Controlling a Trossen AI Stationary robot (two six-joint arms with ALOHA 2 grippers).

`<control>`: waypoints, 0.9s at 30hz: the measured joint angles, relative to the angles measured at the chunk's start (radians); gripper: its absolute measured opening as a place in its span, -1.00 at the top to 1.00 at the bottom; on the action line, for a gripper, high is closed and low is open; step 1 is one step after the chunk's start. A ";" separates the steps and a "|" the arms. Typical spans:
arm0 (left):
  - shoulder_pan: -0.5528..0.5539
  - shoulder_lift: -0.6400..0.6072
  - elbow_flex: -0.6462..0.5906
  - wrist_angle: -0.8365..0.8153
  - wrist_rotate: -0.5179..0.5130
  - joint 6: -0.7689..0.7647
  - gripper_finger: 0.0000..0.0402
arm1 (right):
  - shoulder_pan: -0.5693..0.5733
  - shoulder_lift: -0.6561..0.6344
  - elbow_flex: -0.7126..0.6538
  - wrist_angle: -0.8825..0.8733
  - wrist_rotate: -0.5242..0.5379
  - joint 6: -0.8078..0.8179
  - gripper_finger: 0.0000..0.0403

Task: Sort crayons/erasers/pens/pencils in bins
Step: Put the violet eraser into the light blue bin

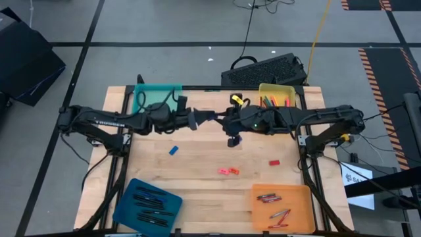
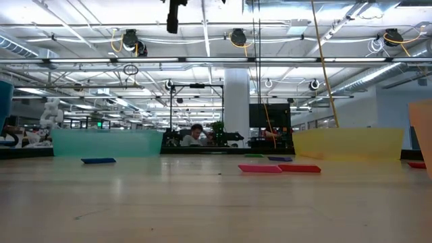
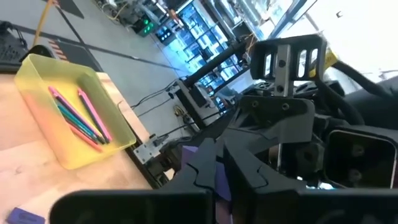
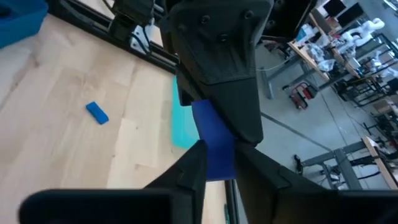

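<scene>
Your two arms meet in mid-air over the far half of the table [image 1: 197,187], between the teal bin [image 1: 158,99] and the yellow bin [image 1: 276,89]. The left gripper [image 1: 200,118] and right gripper [image 1: 223,120] are nose to nose, and each looks pressed onto an opposite end of the held eraser [image 4: 214,140], a small blue block.

The main risk is the release. If you let go with one before the other's grip is firm, the block will likely fall to the table's middle, short of any bin. If both stay clamped while you pull apart, it could twist out sideways or strain the fingers. The tips are so close that a small inward drift may knock them together.

Six more erasers lie loose on the table: blue [image 1: 173,150], purple, green, pink [image 1: 228,171], orange-red and red [image 1: 274,162]. A dropped block could bounce among them.
</scene>
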State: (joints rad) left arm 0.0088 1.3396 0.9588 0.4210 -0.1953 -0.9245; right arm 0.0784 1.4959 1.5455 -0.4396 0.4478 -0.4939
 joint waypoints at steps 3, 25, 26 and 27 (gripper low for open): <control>-0.013 -0.002 0.001 0.005 -0.024 0.005 0.93 | 0.026 -0.002 0.000 0.001 0.044 0.027 0.48; 0.657 -0.272 0.001 -1.301 -0.211 0.208 0.94 | 0.138 0.074 0.000 -0.025 0.046 0.257 0.05; 0.708 -0.240 0.001 -1.327 -0.206 0.233 0.94 | 0.128 0.089 0.000 -0.019 0.037 0.277 0.05; 0.753 -0.209 0.001 -1.335 -0.190 0.265 0.94 | 0.120 0.105 0.000 -0.013 0.018 0.295 0.05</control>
State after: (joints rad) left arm 0.7614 1.1309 0.9596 -0.9142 -0.3850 -0.6599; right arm 0.1988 1.6012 1.5455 -0.4523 0.4656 -0.1986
